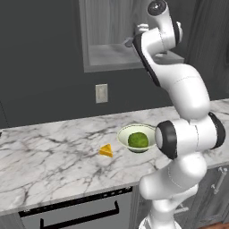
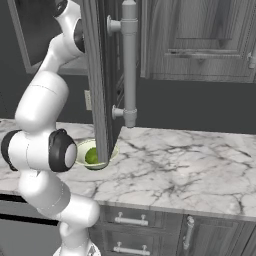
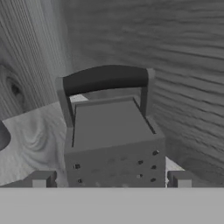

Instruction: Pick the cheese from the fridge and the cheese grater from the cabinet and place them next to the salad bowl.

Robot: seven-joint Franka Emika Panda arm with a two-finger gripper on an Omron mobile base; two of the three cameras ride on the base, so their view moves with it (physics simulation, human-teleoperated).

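Observation:
The cheese grater (image 3: 111, 140), a grey perforated metal box with a dark handle on top, stands on the pale floor of the cabinet (image 1: 105, 56) near its wood-grain back wall. My gripper (image 3: 111, 179) is open, with one fingertip on each side of the grater's lower body and a gap on both sides. The arm reaches up into the open cabinet. The cheese (image 1: 106, 150), a small yellow-orange wedge, lies on the marble counter just left of the salad bowl (image 1: 136, 137), which holds a green leafy ball. The fridge is out of view.
The open cabinet door (image 2: 100, 75) with its long grey handle (image 2: 129, 65) hangs over the counter and half hides the salad bowl (image 2: 90, 154). A dark rounded object (image 3: 2, 135) sits on the shelf left of the grater. A wall socket (image 1: 101, 93) sits above the counter.

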